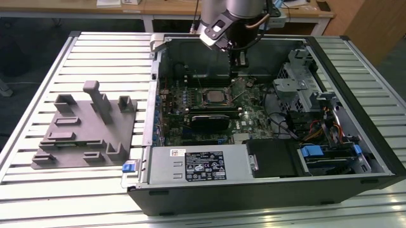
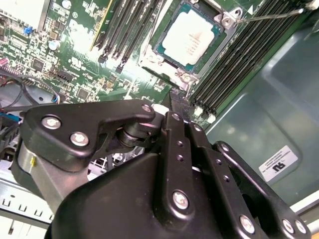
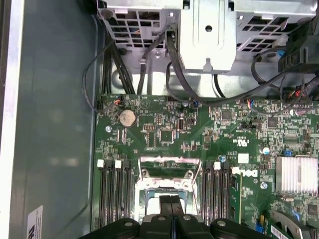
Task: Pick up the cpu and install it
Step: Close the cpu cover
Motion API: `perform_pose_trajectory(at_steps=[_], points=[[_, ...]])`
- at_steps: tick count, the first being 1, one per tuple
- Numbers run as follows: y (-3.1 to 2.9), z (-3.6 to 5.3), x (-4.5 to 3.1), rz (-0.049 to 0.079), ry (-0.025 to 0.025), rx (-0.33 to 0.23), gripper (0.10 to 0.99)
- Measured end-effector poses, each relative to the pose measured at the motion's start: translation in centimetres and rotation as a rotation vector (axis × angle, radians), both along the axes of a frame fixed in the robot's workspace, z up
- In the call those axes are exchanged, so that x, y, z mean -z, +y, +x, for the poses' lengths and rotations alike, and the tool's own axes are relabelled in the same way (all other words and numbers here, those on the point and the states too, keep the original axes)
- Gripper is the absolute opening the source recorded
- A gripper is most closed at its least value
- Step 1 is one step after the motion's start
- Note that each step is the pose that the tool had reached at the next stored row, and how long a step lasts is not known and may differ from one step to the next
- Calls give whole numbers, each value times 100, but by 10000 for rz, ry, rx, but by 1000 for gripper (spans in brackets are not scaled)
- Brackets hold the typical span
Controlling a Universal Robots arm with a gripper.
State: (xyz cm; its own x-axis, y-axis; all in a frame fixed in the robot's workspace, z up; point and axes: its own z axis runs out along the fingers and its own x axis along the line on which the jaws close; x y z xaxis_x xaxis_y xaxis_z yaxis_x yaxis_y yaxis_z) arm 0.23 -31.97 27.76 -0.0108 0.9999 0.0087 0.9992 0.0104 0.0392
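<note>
Your main risk is contact around the socket. The gripper has its fingers pressed together and carries nothing, and in both wrist views the tips hang low over the motherboard, just beside the socket's metal frame. From there, a small sideways drift could catch the frame or scrape the memory slots beside it. A push straight down could land on board components.

If the tips clip the cpu, you could tilt it in its seat, and a tilted chip would likely damage the contacts under it. You cannot tell from these views whether the frame is clamped down on the chip, so treat it as loose.

The cpu is a small flat square with a silvery metal top, a thin green rim and faint print at its centre. It lies inside the socket and looks level, with its edges parallel to the frame.

In the exterior view it sits near the middle of the open computer case, with the gripper at about 1 o'clock of it. The grey fixture lies well apart on the tabletop, at 9 o'clock of the case.
</note>
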Motion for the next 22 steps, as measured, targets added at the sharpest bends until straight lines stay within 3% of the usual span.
perform_pose_trajectory(at_steps=[22], points=[[0, 266, 86, 2, 0, 0, 106]])
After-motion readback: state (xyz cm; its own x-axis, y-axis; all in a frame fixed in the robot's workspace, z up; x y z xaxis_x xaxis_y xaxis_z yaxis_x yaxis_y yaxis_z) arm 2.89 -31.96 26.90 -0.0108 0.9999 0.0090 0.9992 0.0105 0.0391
